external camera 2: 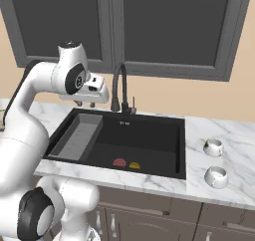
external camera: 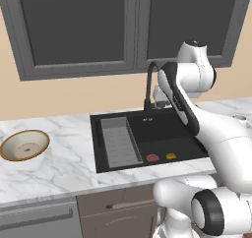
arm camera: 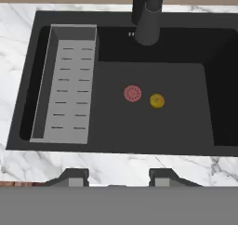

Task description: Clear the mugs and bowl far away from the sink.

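Right base view showed the gripper (external camera 2: 85, 104), fingers spread and empty, hanging above the sink (external camera 2: 149, 158), with both mugs (external camera 2: 213, 147) right of the sink and the bowl (external camera: 24, 145) far left.

Rendered scene, even diffuse light, no clear single source. Marble counter (external camera: 59, 163) bright, not blown out. Sink (external camera 2: 144, 145) basin reads near-black with little interior detail; soft shading only on its walls. Grey rack insert (arm camera: 65, 84) evenly lit, slots legible. Upper cabinet doors (external camera 2: 164, 21) flat dark grey, no reflections. Mild specular sheen on the robot arm (external camera: 216, 133) shell and the two mugs (external camera 2: 213, 147). Shadows faint and soft. Slight softness and low resolution in all views; no edge distortion noted.
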